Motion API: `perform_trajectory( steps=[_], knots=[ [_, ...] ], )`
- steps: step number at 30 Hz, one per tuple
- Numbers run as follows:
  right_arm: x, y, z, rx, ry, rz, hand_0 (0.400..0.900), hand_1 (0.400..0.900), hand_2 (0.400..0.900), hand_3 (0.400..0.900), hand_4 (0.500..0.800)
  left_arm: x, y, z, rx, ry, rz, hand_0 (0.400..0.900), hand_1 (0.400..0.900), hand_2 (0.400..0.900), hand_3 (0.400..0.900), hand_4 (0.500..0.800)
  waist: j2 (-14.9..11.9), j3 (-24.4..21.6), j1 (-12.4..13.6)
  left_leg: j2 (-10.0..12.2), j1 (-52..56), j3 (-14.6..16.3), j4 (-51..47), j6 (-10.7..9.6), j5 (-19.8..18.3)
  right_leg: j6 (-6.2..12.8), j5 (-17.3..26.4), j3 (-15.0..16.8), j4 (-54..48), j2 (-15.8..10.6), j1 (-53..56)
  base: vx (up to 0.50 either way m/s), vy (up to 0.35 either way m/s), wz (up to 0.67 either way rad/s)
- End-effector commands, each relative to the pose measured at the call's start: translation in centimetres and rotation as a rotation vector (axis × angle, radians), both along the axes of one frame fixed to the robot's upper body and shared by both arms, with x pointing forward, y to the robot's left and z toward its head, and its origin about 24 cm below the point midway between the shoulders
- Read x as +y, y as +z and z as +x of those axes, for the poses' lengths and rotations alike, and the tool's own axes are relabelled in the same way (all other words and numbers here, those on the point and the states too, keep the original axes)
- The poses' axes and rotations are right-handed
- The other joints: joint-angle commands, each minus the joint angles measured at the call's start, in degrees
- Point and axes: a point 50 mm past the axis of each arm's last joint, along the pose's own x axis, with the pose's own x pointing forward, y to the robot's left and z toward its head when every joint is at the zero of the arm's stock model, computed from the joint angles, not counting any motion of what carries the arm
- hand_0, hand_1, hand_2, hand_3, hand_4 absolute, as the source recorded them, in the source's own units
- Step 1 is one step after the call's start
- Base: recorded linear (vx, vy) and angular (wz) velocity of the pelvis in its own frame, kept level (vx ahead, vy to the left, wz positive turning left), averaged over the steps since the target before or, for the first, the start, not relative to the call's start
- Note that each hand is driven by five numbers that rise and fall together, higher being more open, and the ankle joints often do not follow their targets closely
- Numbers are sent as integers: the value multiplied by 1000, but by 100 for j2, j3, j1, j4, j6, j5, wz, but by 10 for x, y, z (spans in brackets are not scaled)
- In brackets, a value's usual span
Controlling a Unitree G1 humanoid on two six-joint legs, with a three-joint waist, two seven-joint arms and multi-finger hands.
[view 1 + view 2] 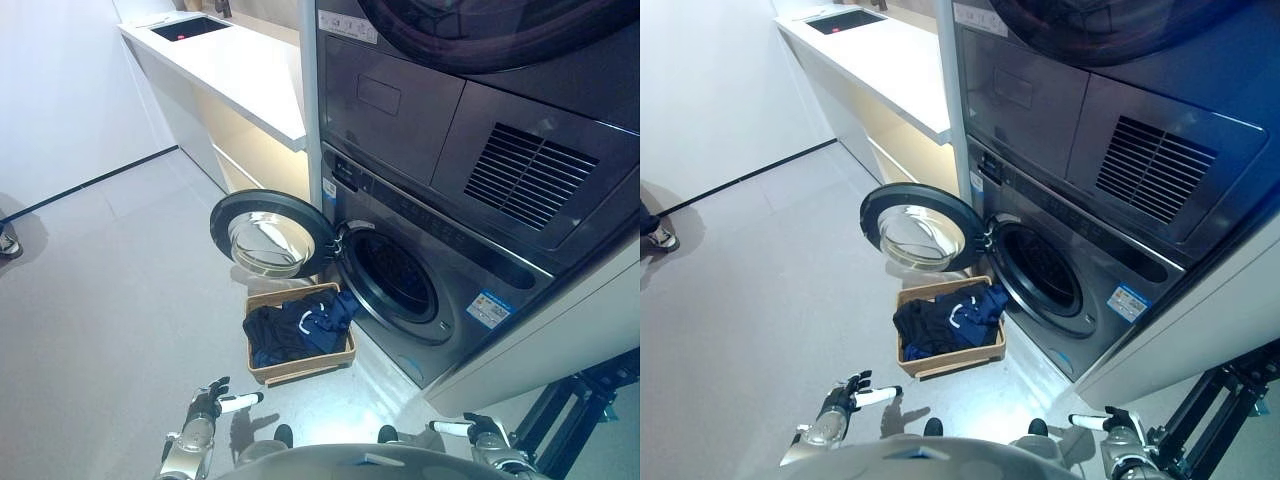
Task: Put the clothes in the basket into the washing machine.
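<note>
Below the open washing machine (400, 275), dark clothes (295, 330) fill the basket (300, 370); both hands hang relaxed, holding nothing.

The left hand (205, 405) is dark, with a white cover on one of its fingers (240, 402), and it sits on a silver-grey forearm. The right hand (1110, 432) is built alike: dark, a white-covered finger, and a silver-grey metal wrist behind it.
</note>
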Motion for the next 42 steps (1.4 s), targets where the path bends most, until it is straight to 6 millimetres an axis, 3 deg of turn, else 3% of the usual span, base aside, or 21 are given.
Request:
perform_trajectory(
  steps=[1,14,22,24,31,32,34,39,42],
  knots=[
    [5,10,41,-102,63,-18,900,900,900,900,800,18,20,39,-151,16,63,900,900,900,900,800,-170,212,-4,-190,9,-35,385,144,-588,65,-575,-126,556,47,105,0,0,0],
    [4,11,42,-109,57,-24,900,900,900,900,800,16,19,37,-141,21,66,900,900,900,900,800,-166,271,-17,-201,-52,-18,383,150,-579,74,-555,-102,553,47,33,-1,0,0],
    [5,17,59,-171,61,-19,900,900,900,900,800,16,19,36,-140,14,63,900,900,900,900,800,-153,448,21,-216,-237,-42,357,152,-507,90,-500,-121,574,39,-182,-7,4,1],
    [8,23,74,-224,58,-10,900,900,900,900,800,16,20,39,-152,16,60,900,900,900,900,800,-132,566,38,-236,-385,-59,388,155,-480,99,-473,-119,602,19,-319,-89,21,2],
    [32,69,159,-490,165,13,900,900,900,900,800,7,36,61,-269,-15,39,900,900,900,900,800,-2,1256,204,-392,-1197,-80,753,178,-388,68,-332,-99,857,-84,-1082,-126,32,3],
    [32,69,160,-490,165,12,900,900,900,900,800,7,37,61,-270,-15,39,900,900,900,900,800,-2,1253,203,-392,-1211,-79,761,178,-390,68,-332,-98,862,-84,-1095,-71,45,2],
    [39,86,183,-556,202,8,900,900,900,900,800,3,43,66,-312,-27,20,900,900,900,900,800,54,1425,282,-391,-1424,-90,799,171,-343,73,-278,-103,894,-120,-1313,-97,49,4],
    [56,147,243,-745,346,-95,900,900,900,900,800,-4,62,77,-420,-93,-2,900,900,900,900,800,181,1914,508,-413,-2162,-115,1096,169,-278,77,-193,-71,1149,-217,-2021,-149,65,5],
    [58,201,276,-886,475,-261,900,900,900,900,800,-9,70,82,-473,-116,1,900,900,900,900,800,217,2158,591,-504,-2700,-85,1533,192,-354,53,-202,-2,1410,-310,-2472,-91,85,1]
  ],
)
